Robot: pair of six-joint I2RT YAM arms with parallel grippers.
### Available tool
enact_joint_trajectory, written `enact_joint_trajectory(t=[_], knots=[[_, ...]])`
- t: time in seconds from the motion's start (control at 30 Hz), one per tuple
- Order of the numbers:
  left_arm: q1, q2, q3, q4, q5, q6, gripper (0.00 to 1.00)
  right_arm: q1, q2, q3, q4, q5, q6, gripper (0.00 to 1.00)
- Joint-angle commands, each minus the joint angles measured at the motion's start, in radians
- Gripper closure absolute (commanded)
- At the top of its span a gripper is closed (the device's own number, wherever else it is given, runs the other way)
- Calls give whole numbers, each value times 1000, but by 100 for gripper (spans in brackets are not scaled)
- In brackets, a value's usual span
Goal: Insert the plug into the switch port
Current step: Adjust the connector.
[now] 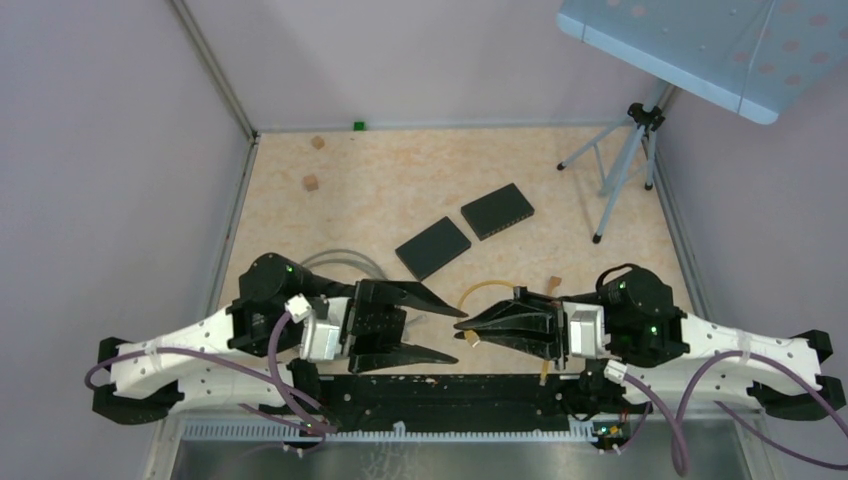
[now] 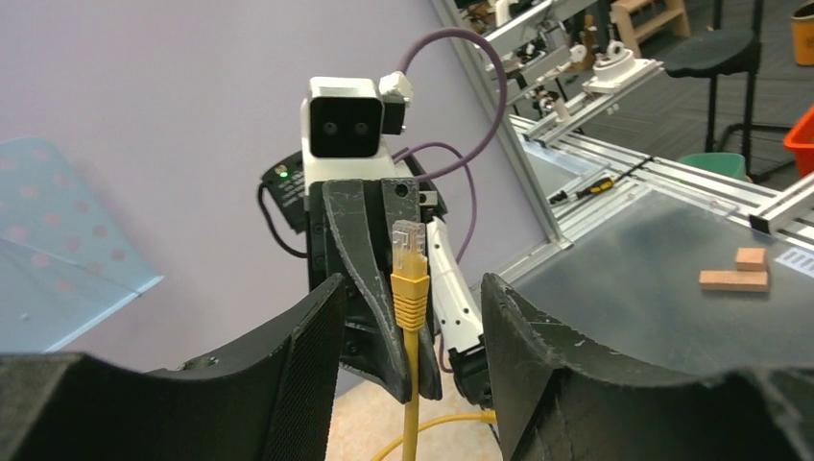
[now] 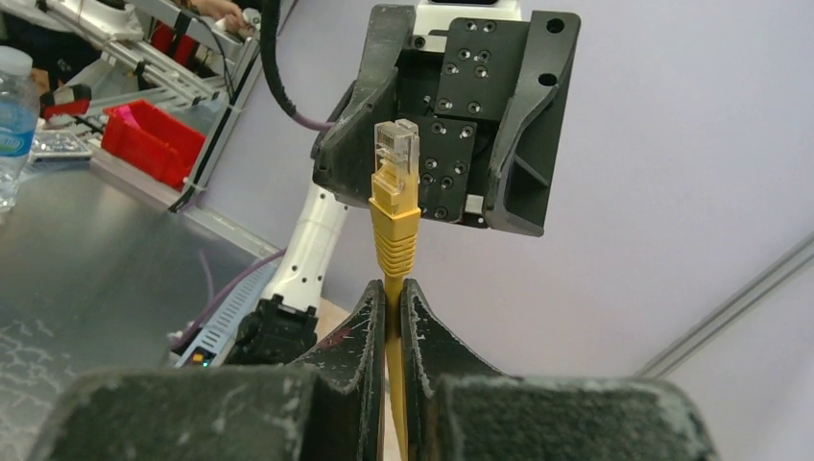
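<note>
Now the right gripper (image 3: 394, 293) has its two fingers closed tight on the yellow cable (image 1: 478, 289), just behind the boot of the plug (image 3: 395, 152), so the clear plug stands free beyond the fingertips. Seen from above, the plug points to about 5 o'clock, at the mouth of the left gripper (image 1: 445, 336). That gripper is about half open and holds nothing, with one finger on each side of the plug and touching neither.

The nearer switch (image 1: 433, 247) and the farther switch (image 1: 497, 210) lie flat on the table (image 1: 350, 200), at about 12 o'clock from the grippers and well apart from the plug. A row of ports shows on the farther switch's near edge.

I judge that the step is a re-grip, because a hold on the thin cable alone would let the plug bend at the port. The left fingers should close slowly and centred on the stiff yellow boot, not on the clear tip or its latch. The right gripper should let go only when that hold is firm.
</note>
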State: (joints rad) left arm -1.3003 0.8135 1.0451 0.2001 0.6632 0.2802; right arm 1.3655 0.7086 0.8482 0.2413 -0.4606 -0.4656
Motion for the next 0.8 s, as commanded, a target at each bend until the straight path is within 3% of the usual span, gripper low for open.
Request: enact_joint_trajectory(t=[0.0,0.37,0.53,0.77], knots=[[0,35,62,-37,110,25,41,11,-13,69,-82,-58,-56,100],[-1,107,138,-116,216,53,48,10,44,177,-312,-123,-134,100],[-1,127,156,-161,249,60,53,11,52,181,-310,-128,-137,100],[-1,128,163,-185,264,70,72,10,47,178,-312,-131,-135,100]])
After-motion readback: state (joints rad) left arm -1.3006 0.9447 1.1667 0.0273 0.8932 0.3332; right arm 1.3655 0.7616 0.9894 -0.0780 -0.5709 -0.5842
